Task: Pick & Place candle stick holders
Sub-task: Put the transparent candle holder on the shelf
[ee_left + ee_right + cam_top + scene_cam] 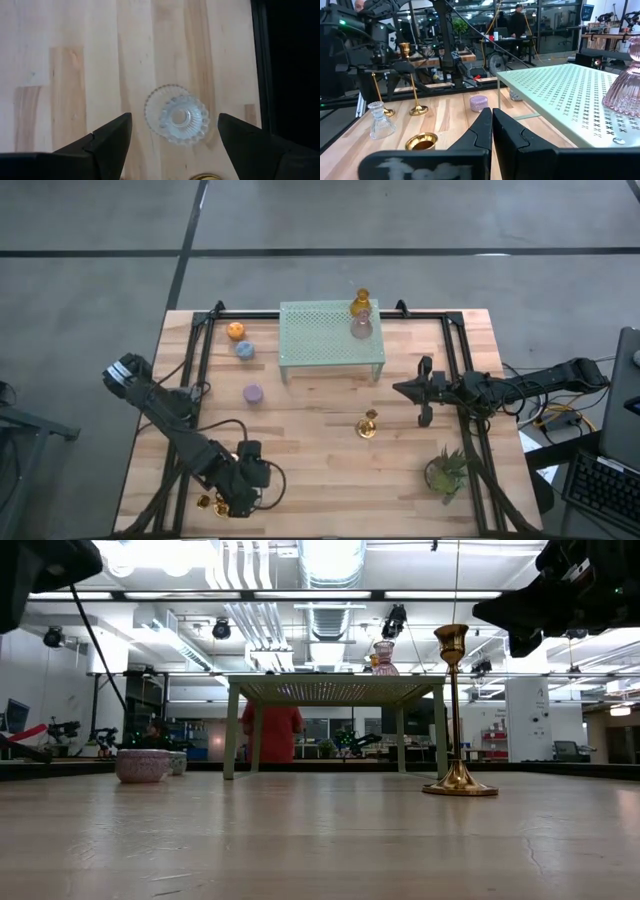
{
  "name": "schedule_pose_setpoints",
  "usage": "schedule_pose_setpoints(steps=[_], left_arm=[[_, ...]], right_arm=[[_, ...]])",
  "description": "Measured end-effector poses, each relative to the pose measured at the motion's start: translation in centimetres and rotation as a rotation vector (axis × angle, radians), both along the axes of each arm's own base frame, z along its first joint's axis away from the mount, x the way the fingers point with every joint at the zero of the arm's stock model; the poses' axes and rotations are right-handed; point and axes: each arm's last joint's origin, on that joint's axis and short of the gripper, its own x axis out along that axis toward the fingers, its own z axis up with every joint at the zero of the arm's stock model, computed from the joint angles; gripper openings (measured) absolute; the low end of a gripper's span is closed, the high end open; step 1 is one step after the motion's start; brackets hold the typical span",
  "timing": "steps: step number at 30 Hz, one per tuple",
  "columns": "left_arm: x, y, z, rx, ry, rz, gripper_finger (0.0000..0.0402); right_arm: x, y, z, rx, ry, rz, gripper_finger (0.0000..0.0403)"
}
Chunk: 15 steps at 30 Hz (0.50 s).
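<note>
My left gripper (173, 121) is open near the table's near left corner (235, 495), pointing down. Its fingers hover above a clear ribbed glass holder (176, 116) without touching it; the holder stands on the table. A gold holder (210, 502) stands just beside it. My right gripper (410, 390) is shut and empty, right of the rack. A gold stemmed holder (368, 423) stands on its round base (458, 787) near it. Amber (360, 304) and pink (360, 328) holders stand on the pale green mesh rack (330, 335). Orange (236, 331), blue (245, 350) and purple (253, 392) cups sit left of the rack.
A small green potted plant (447, 470) stands at the near right. Black frame rails (462, 360) run along the table's left and right sides. Bare wood lies between the rack and the near edge. A person in red (272, 730) stands in the room behind.
</note>
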Motion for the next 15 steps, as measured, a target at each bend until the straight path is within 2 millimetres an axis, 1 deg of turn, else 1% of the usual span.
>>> schedule_pose_setpoints(steps=[15], left_arm=[[-0.31, 0.0, -0.17, 0.002, 0.023, 0.028, 0.0298]], right_arm=[[0.0, 0.0, 0.01, -0.001, -0.001, 0.0, 0.0008]])
